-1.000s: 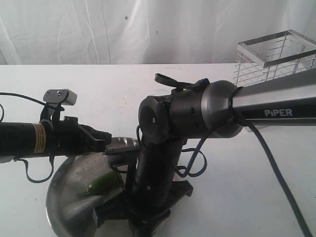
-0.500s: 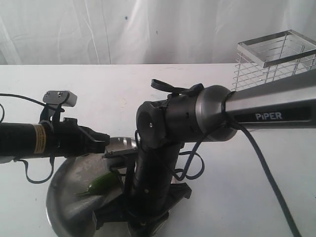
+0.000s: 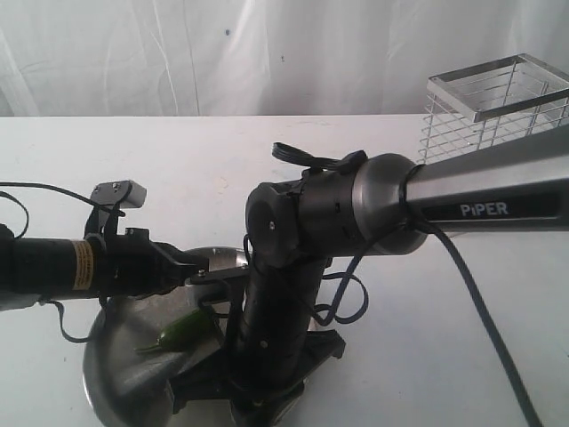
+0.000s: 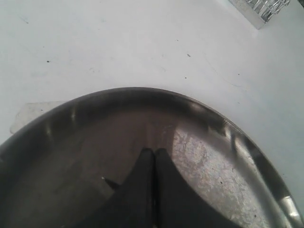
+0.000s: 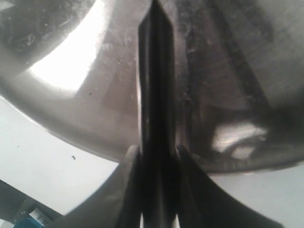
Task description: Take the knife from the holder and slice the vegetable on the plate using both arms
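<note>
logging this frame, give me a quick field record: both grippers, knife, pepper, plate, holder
left gripper: fingers shut together, empty, over the plate
right gripper: shut on the knife
knife: dark blade reaching out over the plate
pepper: whole, lying on the plate
plate: steel, at the near table edge
holder: wire basket, far right, no knife visible inside

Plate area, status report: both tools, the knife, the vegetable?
Left tool shut, empty, over the plate. Right tool shut on the knife, blade above plate. Vegetable whole, uncut. Right arm blocks the exterior view of the cut zone.

Green vegetable (image 3: pixel 184 330) on steel plate (image 3: pixel 116 374); knife (image 5: pixel 156 95) above plate.
</note>
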`<state>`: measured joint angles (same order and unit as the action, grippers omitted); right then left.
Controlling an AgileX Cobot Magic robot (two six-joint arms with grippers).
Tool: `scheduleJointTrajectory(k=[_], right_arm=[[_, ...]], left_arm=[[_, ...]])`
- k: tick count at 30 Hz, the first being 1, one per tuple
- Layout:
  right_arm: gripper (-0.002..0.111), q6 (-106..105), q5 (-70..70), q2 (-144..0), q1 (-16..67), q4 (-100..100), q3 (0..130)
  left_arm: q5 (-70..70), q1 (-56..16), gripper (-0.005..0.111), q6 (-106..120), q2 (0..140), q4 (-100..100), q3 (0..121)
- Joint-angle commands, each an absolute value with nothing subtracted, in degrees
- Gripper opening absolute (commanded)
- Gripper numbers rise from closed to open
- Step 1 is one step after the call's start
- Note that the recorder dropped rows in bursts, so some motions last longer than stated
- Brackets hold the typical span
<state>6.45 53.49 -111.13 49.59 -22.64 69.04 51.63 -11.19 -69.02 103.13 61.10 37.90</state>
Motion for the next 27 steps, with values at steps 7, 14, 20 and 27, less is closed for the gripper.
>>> scheduleJointTrajectory(k=[7, 14, 20, 27], right_arm=[[0.000, 6.64, 52.90, -111.31, 49.73, -22.30, 69.11], [0.000, 7.38, 51.69, -111.41, 49.73, -22.20, 69.11], [0.000, 7.83, 51.12, -111.41, 49.73, -22.20, 69.11], [0.000, 7.96, 53.67, -111.41, 49.73, -19.31, 69.11]], left_arm=[[45.62, -11.10, 0.000, -68.09, 103.53, 62.61, 38.01], [34.85, -11.10, 0.000, -69.11, 104.43, 63.99, 36.79], [34.85, -11.10, 0.000, -71.08, 106.75, 65.07, 36.80], [34.82, -11.10, 0.000, -71.94, 107.52, 66.09, 36.80]])
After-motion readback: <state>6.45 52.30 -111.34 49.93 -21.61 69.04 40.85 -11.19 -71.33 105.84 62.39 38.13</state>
